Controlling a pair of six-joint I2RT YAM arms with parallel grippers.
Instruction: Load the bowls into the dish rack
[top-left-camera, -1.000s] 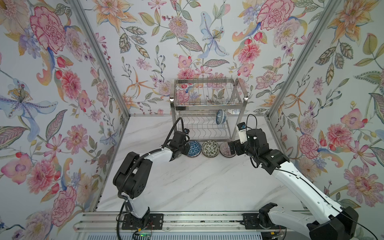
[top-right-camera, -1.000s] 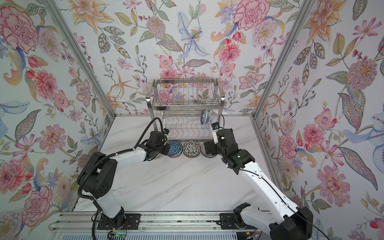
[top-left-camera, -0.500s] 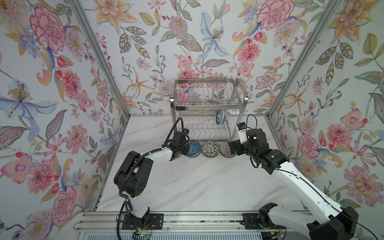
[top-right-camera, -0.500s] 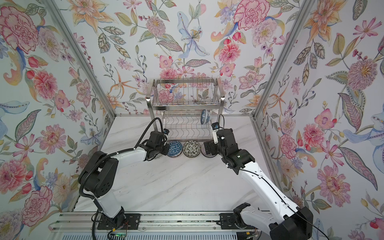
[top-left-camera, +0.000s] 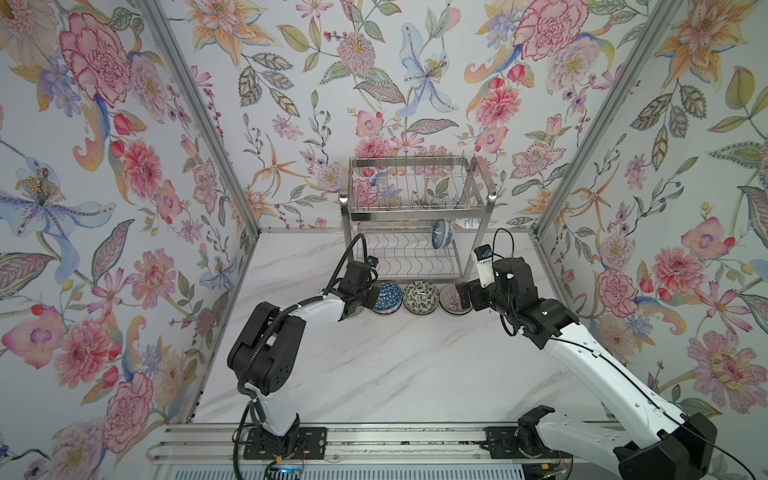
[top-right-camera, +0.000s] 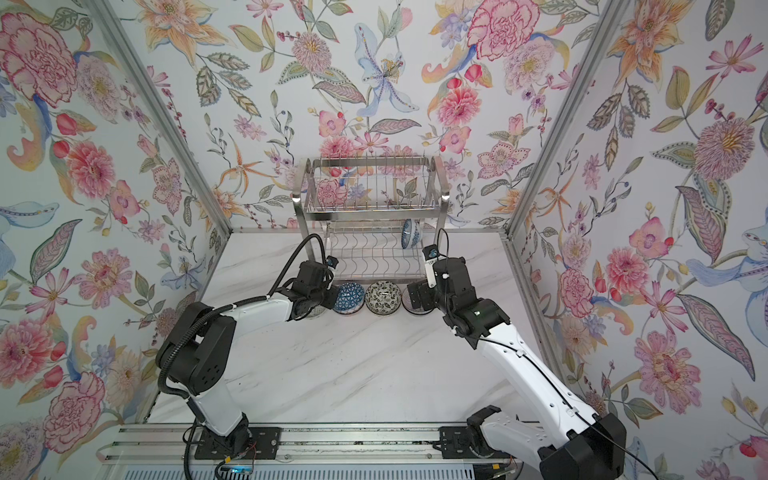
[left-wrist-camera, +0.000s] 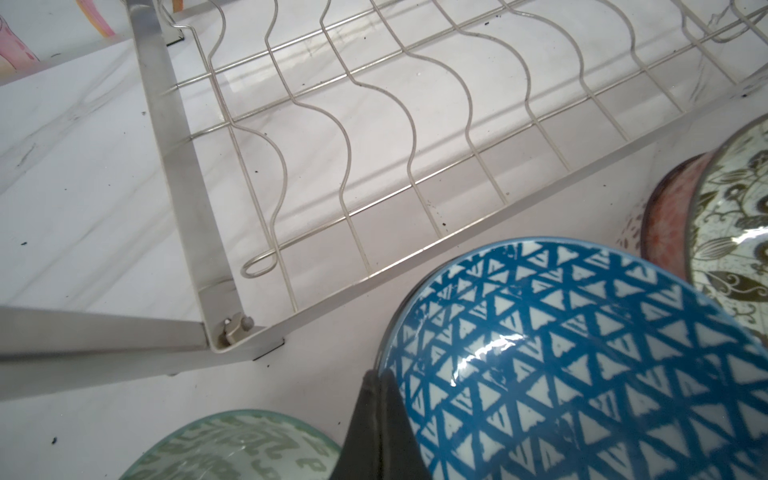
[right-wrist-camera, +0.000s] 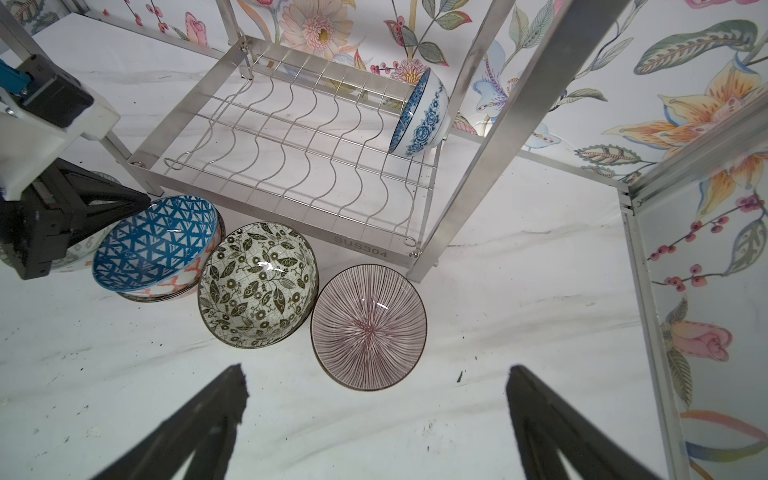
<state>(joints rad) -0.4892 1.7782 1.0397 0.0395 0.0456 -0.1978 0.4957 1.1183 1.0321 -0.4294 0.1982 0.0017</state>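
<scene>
The steel dish rack (top-left-camera: 415, 216) (top-right-camera: 370, 216) stands at the back wall, and a blue floral bowl (top-left-camera: 441, 239) (right-wrist-camera: 422, 114) leans on edge on its wavy lower shelf. Three bowls sit in a row in front of it: blue triangle (top-left-camera: 388, 296) (left-wrist-camera: 582, 365), black-and-white floral (top-left-camera: 420, 296) (right-wrist-camera: 257, 282) and pink radial (top-left-camera: 451, 297) (right-wrist-camera: 368, 324). My left gripper (top-left-camera: 372, 297) (left-wrist-camera: 379, 374) is shut on the rim of the blue triangle bowl, which tilts on a coral bowl (right-wrist-camera: 174, 286). My right gripper (top-left-camera: 463, 293) (right-wrist-camera: 376, 370) hangs open just short of the pink bowl.
A pale green patterned bowl (left-wrist-camera: 232, 449) lies beside my left gripper, mostly hidden under the arm in both top views. The rack's front legs (right-wrist-camera: 453, 208) stand close behind the bowl row. Flowered walls close in three sides of the white marble table (top-left-camera: 395, 365).
My left gripper's fingers have closed onto the blue triangle bowl's rim. Both arms and all the bowls stay about where they were.
</scene>
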